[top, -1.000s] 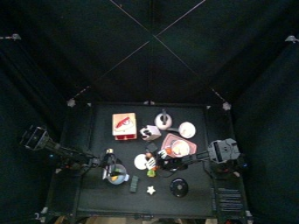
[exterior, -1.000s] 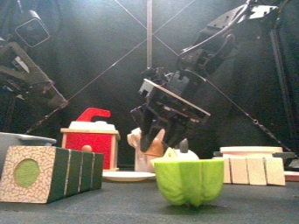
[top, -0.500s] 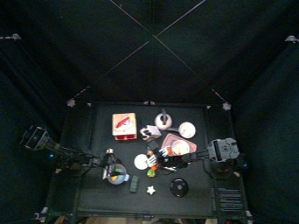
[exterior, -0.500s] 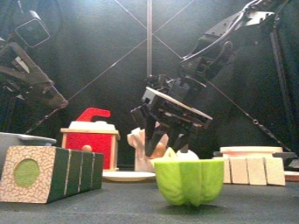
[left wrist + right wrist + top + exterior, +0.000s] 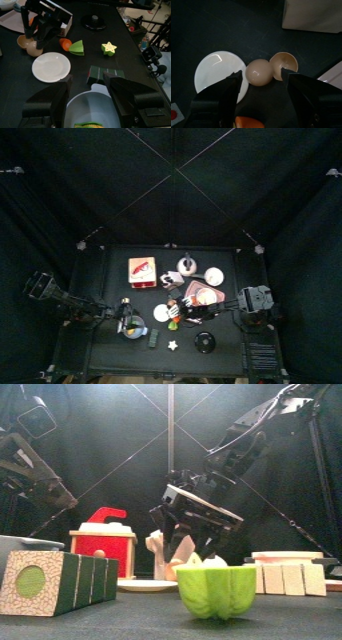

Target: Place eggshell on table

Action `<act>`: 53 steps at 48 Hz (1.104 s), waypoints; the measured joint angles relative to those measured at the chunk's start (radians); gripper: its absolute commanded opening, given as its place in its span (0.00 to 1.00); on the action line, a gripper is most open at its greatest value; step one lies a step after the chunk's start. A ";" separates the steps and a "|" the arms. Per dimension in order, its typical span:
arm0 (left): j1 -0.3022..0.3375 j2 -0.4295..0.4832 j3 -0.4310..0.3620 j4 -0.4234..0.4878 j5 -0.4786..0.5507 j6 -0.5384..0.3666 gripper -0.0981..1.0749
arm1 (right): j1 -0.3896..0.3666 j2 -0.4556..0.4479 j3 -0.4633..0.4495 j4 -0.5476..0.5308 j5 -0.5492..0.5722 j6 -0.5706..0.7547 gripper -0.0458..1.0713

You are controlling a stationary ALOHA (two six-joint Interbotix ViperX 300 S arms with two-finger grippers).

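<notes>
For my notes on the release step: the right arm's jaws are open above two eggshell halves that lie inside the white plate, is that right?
Not quite. The right gripper is open above the two eggshell halves, but they lie on the black table beside the white plate, not inside it. The right wrist view shows this.

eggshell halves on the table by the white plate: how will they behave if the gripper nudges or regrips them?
Probably fragile: the open eggshell half shows a thin rim. The rounded half rests on its rim, so a nudge likely slides it toward the white plate. Both look hollow, likely very light.
</notes>
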 measured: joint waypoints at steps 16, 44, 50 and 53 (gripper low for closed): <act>0.000 0.000 0.000 0.000 0.000 0.000 0.84 | 0.000 0.000 -0.002 0.003 0.002 0.000 0.88; 0.000 0.000 0.000 -0.003 0.000 0.000 0.84 | 0.003 -0.012 -0.014 0.002 0.003 0.000 0.88; 0.000 0.000 0.000 -0.003 0.000 0.000 0.84 | 0.006 -0.015 -0.014 0.002 0.002 0.000 0.88; 0.000 0.000 0.000 -0.005 0.000 0.002 0.84 | 0.009 -0.015 -0.014 0.005 0.003 0.000 0.88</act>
